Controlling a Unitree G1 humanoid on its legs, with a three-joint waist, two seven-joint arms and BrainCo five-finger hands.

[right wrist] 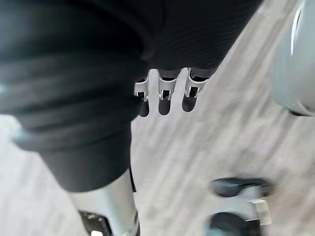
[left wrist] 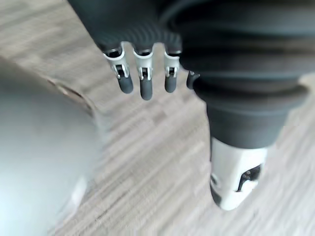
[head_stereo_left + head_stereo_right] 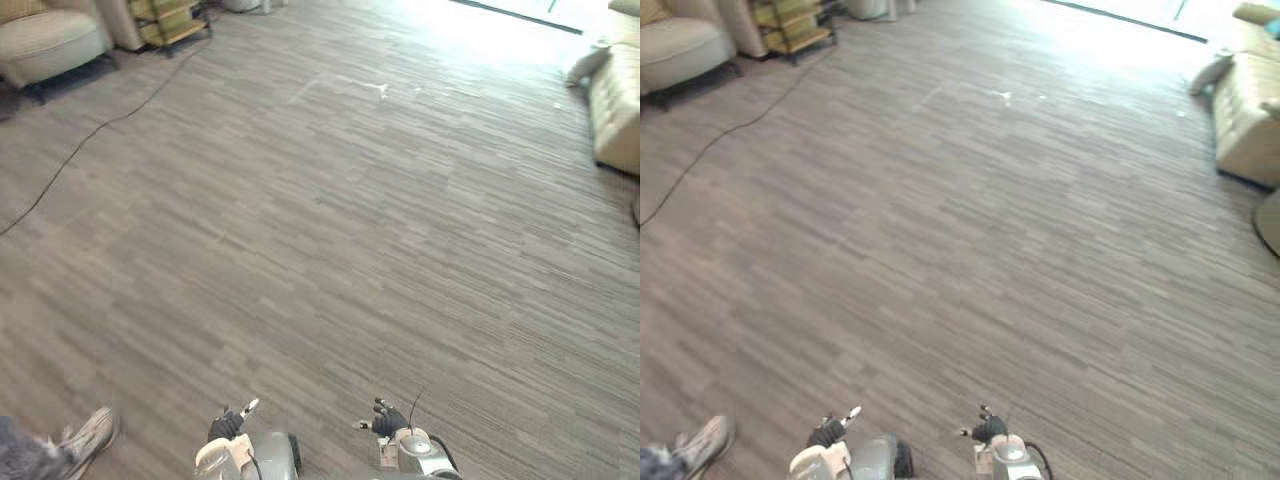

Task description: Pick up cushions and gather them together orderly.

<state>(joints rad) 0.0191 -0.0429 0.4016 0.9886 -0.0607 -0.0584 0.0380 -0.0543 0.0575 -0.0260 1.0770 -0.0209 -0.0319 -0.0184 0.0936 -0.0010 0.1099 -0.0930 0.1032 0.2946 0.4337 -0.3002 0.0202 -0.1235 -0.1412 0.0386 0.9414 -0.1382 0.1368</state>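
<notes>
Left wrist view: left hand [image 2: 145,69] fingers straight, empty
Right hand [image 1: 165,93]: fingers straight, empty
Cushion [image 3: 1210,72]: far from fingers, beside sofa [image 3: 1250,115]

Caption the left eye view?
Left hand and right hand hang open over floor; armchair far left, sofa far right, person's shoe nearby.

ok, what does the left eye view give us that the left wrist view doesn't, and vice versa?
Left eye view, not the wrist: beige armchair, pale sofa with a grey cushion-like shape at its foot, a person's shoe, the right hand. Left wrist view, not the eye: the left hand close up, fingers relaxed, holding nothing. Both: left hand, plank floor.
</notes>
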